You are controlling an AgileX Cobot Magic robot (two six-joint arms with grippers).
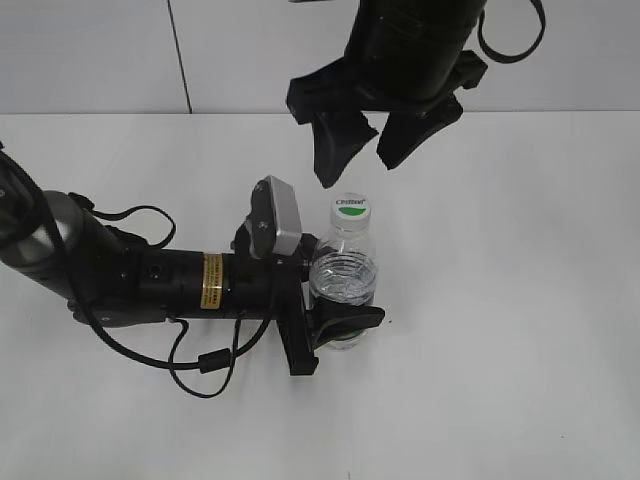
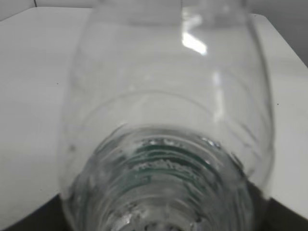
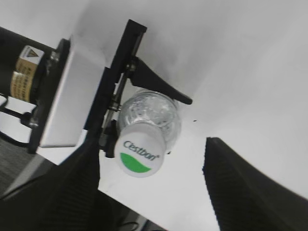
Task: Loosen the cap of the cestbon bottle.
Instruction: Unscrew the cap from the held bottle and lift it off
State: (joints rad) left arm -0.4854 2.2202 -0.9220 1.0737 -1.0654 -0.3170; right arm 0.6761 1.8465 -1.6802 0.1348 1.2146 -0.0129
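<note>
The bottle [image 1: 345, 275] stands upright near the middle of the white desk [image 1: 520, 300], its white cap [image 1: 351, 208] with the green half-disc on top. The left gripper [image 1: 335, 300] reaches in from the left and its jaws are closed around the bottle's lower body, holding it. The right gripper [image 1: 362, 150] hangs above and just behind the cap, its jaws spread wide on either side and touching nothing. Water fills the bottle's clear body.
</note>
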